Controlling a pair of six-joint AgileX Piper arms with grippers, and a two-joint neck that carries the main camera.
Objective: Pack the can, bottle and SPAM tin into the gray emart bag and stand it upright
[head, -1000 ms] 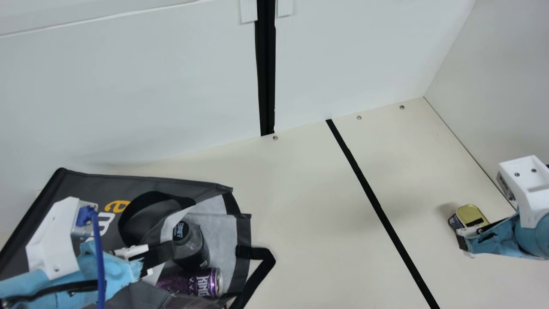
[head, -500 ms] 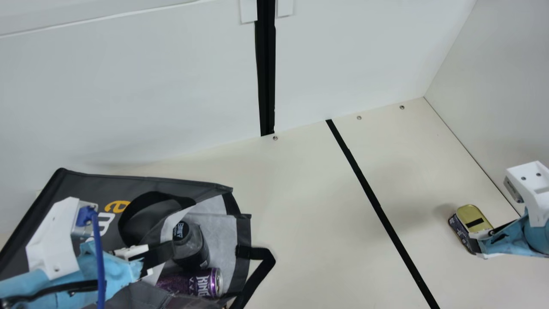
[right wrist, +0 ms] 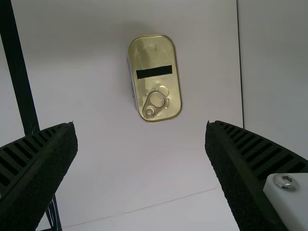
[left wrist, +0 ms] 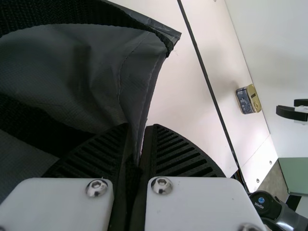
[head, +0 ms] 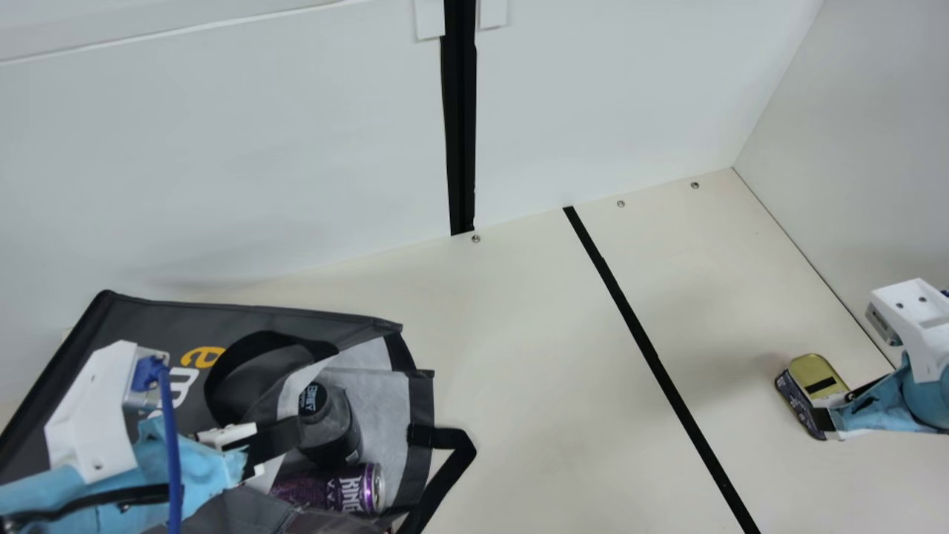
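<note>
- White walls [head: 222, 148] rise across the top of the frame, a black upright band [head: 461, 133] splitting them near the middle, and below stretches the cream surface [head: 519, 356], crossed at a slant by a black stripe [head: 652, 360].
- Over at lower left, we have the gray emart bag [head: 148, 319] down on its side, mouth towards the centre of the frame, one black handle [head: 454, 439] looping out beyond it onto the surface!
- Look inside that mouth: the dark-capped bottle [head: 326, 423] leans in there, and just below it in the frame lies the purple can [head: 330, 489], its end facing out.
- On to the left claw [head: 295, 432], and it's a firm pinch! The left wrist view has its two ribbed fingers pressed together with the bag's edge between them.
- Across to the lower right, where the SPAM tin [head: 815, 365] sits outside the bag, on the surface, well apart from it, gold lid and pull ring [right wrist: 156, 99] on show.
- And the right claw [head: 827, 421] is right by that tin, fingers spread wide, nothing gripped; in its wrist view the tin lies beyond the fingertips.
</note>
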